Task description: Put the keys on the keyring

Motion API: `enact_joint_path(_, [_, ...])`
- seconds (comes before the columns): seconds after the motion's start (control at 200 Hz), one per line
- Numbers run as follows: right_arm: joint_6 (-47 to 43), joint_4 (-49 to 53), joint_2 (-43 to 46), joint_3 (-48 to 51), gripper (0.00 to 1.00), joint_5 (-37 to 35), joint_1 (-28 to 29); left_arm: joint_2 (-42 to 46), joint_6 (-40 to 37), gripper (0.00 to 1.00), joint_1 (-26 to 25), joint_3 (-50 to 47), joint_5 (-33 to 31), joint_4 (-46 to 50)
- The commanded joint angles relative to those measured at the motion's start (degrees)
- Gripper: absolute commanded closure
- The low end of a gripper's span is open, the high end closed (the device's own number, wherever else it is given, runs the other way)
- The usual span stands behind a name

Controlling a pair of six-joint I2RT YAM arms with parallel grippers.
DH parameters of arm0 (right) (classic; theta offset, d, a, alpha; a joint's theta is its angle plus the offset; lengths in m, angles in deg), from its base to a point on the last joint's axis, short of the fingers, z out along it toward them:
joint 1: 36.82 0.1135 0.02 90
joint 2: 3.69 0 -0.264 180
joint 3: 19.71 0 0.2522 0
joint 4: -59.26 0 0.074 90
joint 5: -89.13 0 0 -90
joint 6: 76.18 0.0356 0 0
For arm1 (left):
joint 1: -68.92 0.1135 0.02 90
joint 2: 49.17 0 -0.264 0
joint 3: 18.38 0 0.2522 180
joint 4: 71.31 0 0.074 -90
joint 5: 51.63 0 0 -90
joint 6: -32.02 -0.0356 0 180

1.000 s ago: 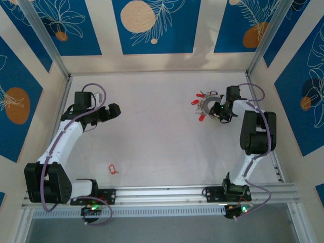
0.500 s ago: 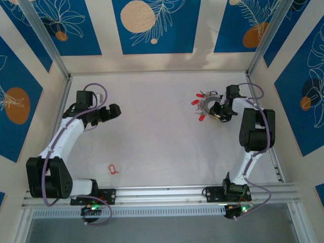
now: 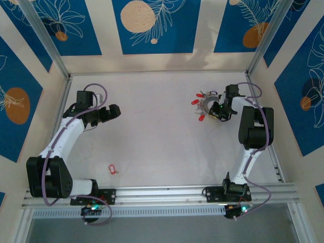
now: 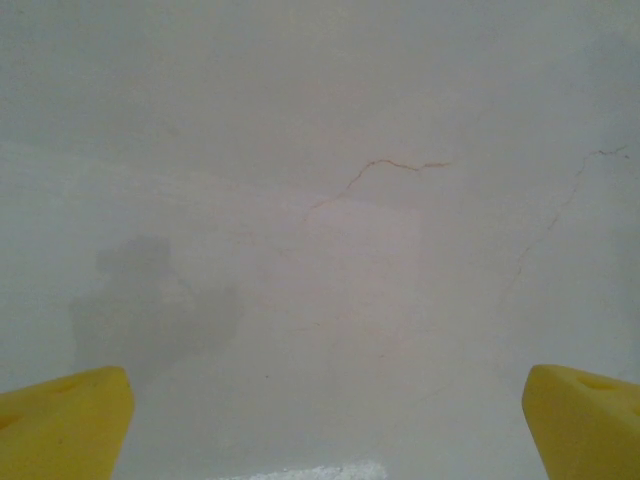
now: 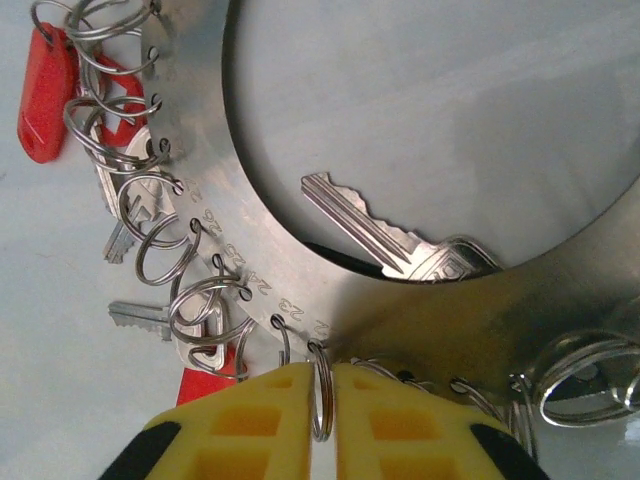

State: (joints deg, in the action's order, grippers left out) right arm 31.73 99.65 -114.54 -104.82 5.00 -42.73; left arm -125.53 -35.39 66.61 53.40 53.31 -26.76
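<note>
The keyring (image 3: 206,105), a flat grey metal ring with small keys and red tags around it, lies at the table's far right. In the right wrist view the keyring (image 5: 250,255) has numbered holes holding several wire split rings, keys (image 5: 135,215) and a red tag (image 5: 45,95). One silver key (image 5: 390,238) lies in its hollow centre. My right gripper (image 5: 322,420) (image 3: 218,112) is shut on one split ring (image 5: 321,390) at the keyring's outer edge. My left gripper (image 3: 114,110) (image 4: 320,430) hangs open over bare table at the left. Its yellow fingertips (image 4: 60,420) stand wide apart.
A loose red-tagged key (image 3: 113,168) lies on the table near the front left, away from both grippers. The enclosure walls stand close behind and to the right of the keyring. A metal rail (image 3: 162,194) runs along the near edge.
My right gripper's fingers have closed tighter on the split ring, and the wrist has edged slightly toward the keyring. The left arm's lower part has shifted a little; its gripper stays where it was.
</note>
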Motion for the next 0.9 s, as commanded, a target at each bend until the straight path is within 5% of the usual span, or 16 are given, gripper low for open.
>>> enact_joint_path(0.0, [-0.9, 0.3, 0.8, 0.3, 0.87, 1.9, 0.3, -0.3, -0.5, 0.00, -0.1, 1.8, -0.4, 1.3])
enact_joint_path(0.415, [-2.1, -3.5, 5.6, 4.8, 0.99, 0.0, 1.8, 1.4, -0.1, 0.00, -0.1, 1.1, -0.8, 0.9])
enact_joint_path(0.895, [-26.5, -23.4, 27.5, 21.2, 1.00, -1.5, 21.2, 5.3, -0.2, 0.02, -1.2, -0.6, 2.3, -2.4])
